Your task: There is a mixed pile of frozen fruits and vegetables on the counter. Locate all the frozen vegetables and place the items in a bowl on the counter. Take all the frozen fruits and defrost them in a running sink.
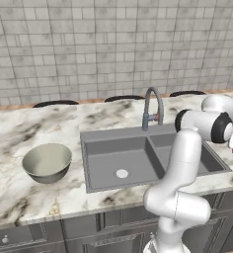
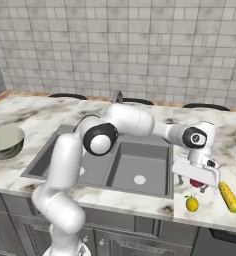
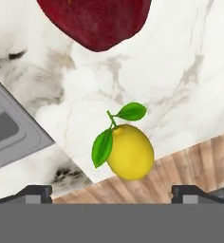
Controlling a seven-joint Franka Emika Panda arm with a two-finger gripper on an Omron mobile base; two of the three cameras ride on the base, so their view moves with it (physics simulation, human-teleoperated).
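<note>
My gripper (image 2: 198, 180) hangs open just above the marble counter (image 2: 210, 212), right of the sink (image 2: 140, 165). A dark red round fruit (image 2: 194, 184) lies right under the hand. It shows large at the top of the hand view as the red fruit (image 3: 97, 21). A yellow lemon with green leaves (image 3: 128, 149) lies ahead of the open gripper (image 3: 112, 193), near the counter's front edge. The same lemon (image 2: 191, 203) sits left of a yellow corn cob (image 2: 229, 196). Far to the left stands the grey-olive bowl (image 1: 47, 162), holding nothing.
The double-basin sink (image 1: 121, 158) lies between the bowl and the food items, with its curved faucet (image 1: 153, 106) at the back. My white arm reaches across the right basin. A sink corner (image 3: 9, 133) shows left of the lemon. A tiled wall backs the counter.
</note>
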